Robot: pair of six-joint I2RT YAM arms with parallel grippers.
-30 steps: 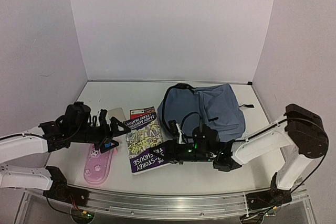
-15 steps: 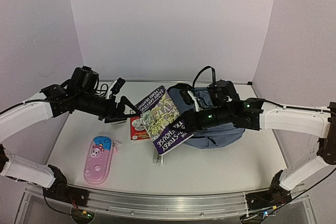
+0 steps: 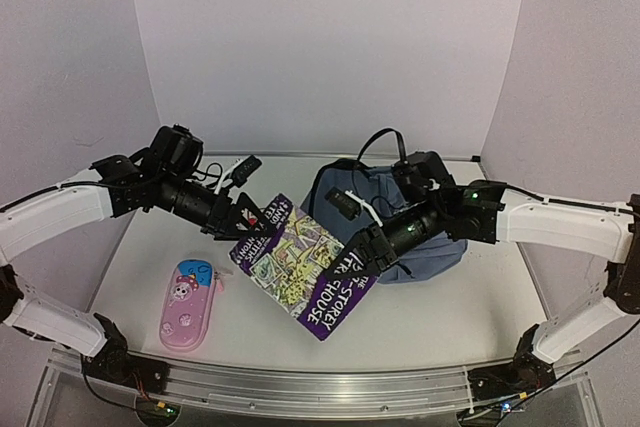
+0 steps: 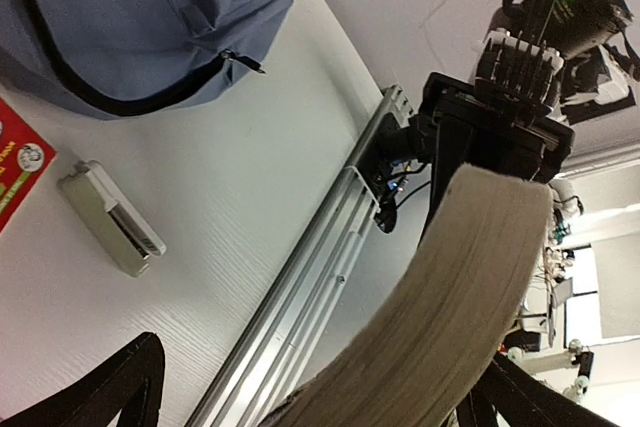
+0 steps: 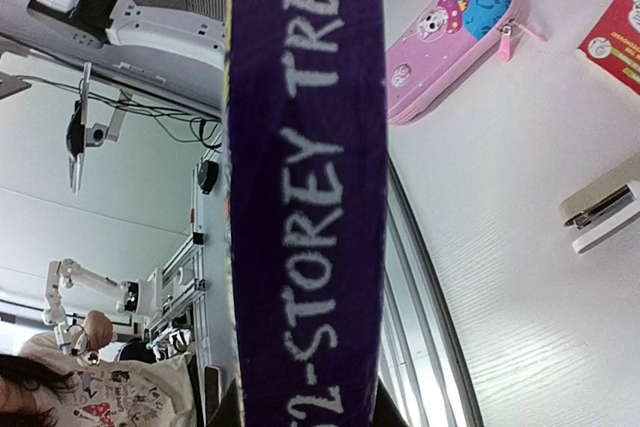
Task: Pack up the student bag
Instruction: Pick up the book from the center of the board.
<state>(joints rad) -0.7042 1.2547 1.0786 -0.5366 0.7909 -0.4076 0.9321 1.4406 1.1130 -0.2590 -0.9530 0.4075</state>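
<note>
A purple-spined paperback book (image 3: pixel 305 272) hangs tilted in the air over the table's middle. My right gripper (image 3: pixel 362 247) is shut on its spine edge; the right wrist view shows the purple spine (image 5: pixel 305 197) between the fingers of that gripper (image 5: pixel 305 412). My left gripper (image 3: pixel 240 209) stands open around the book's upper left edge. In the left wrist view the page edge (image 4: pixel 470 297) runs between the spread fingers (image 4: pixel 130 387), with a gap on the left side. The slate-blue student bag (image 3: pixel 440 247) lies behind my right arm and shows in the left wrist view (image 4: pixel 130 17).
A pink-and-blue pencil case (image 3: pixel 190 302) lies front left, also in the right wrist view (image 5: pixel 455 37). A grey stapler (image 4: pixel 110 219) and a red book (image 4: pixel 15 172) lie on the table under the held book. The metal rail (image 3: pixel 300 392) runs along the front edge.
The right gripper lifted the purple book off the table, then tipped it flatter and brought it forward. The left gripper rose and moved onto the book's edge. The red book and stapler were uncovered.
</note>
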